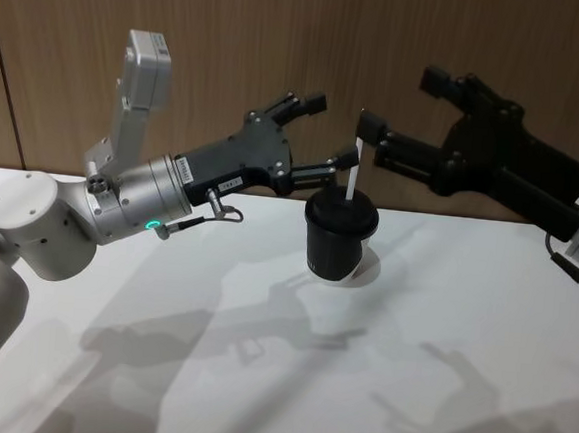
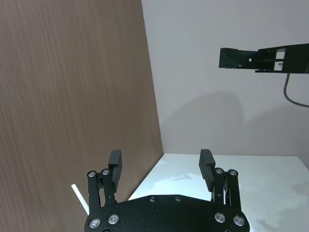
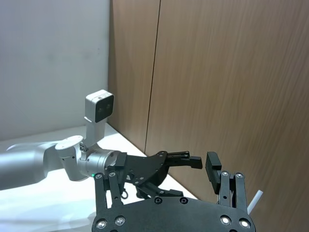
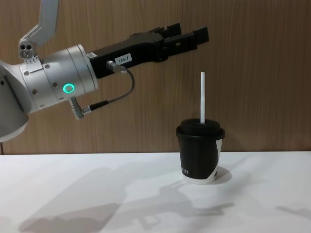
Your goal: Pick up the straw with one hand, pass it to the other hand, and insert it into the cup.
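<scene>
The white straw [image 1: 351,186] stands upright in the lid of the black cup [image 1: 339,238] on the white table [image 1: 257,374]. From the side, the straw [image 4: 202,97] rises about a cup's height above the cup [image 4: 200,153]. My left gripper [image 1: 328,131], with silver wrist and green ring, hovers open just left of the straw's top, touching nothing; in the chest view this left gripper [image 4: 194,36] sits above the straw tip. My blocky black right gripper [image 1: 404,103] hangs open up and to the right of the cup, holding nothing.
A brown wood-panelled wall [image 1: 234,32] runs close behind the table's back edge. The cup stands near that back edge, and the table surface [image 4: 97,194] spreads out in front of it.
</scene>
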